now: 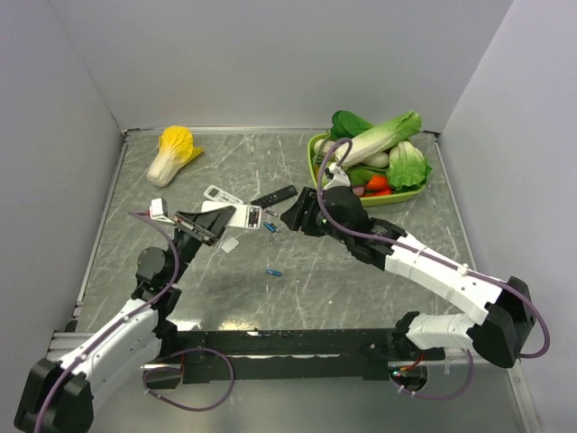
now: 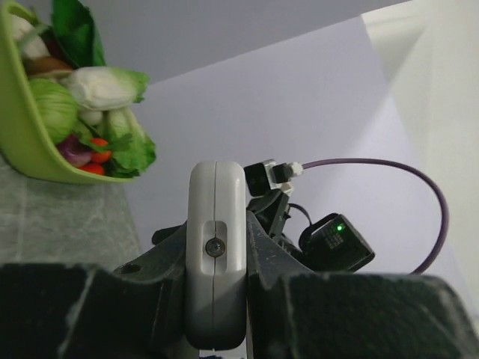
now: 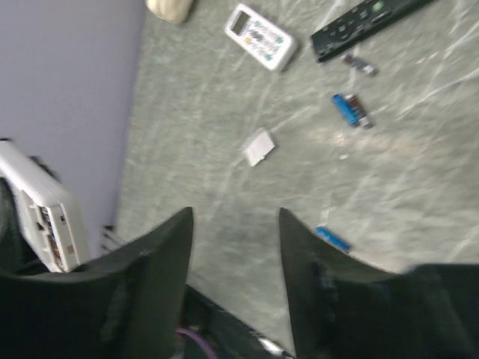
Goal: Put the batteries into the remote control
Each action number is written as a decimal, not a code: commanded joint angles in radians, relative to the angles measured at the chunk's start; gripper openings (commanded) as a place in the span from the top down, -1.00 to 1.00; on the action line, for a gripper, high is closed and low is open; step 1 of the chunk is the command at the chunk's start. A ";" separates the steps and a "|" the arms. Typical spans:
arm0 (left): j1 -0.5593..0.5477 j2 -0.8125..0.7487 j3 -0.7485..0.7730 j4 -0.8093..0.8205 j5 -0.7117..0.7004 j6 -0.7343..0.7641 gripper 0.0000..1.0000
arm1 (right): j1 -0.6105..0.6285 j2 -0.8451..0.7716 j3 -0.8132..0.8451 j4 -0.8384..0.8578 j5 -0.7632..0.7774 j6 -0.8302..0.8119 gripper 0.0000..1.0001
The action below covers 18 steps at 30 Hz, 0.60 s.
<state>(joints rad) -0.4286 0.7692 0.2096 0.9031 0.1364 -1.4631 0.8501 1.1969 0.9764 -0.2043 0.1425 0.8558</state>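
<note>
Batteries (image 1: 270,226) right of remote control (image 1: 242,217)

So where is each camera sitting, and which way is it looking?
Top camera: high behind the arms, looking down on the table; both arms show, the left gripper clamping the remote control, the right gripper close by.
Left wrist camera: on the left wrist, looking along its fingers, past the remote's edge, to the green bowl of vegetables.
Right wrist camera: on the right wrist, looking down between its open fingers at the batteries, small white remote and black remote.
Shared: all three show the remote control.
</note>
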 commanded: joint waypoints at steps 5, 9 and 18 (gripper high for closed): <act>0.077 -0.191 -0.005 -0.410 -0.064 0.208 0.73 | -0.097 0.050 -0.010 -0.009 -0.309 -0.359 -0.52; 0.093 -0.219 -0.036 -0.583 -0.095 0.257 0.74 | -0.098 0.104 0.016 -0.062 -0.328 -0.419 -0.54; 0.094 -0.157 -0.208 -0.506 -0.119 0.240 0.63 | -0.102 0.125 -0.030 -0.049 -0.371 -0.437 -0.54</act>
<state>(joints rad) -0.3378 0.6060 0.0383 0.3565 0.0620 -1.2495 0.7528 1.3266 0.9676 -0.2691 -0.1791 0.4446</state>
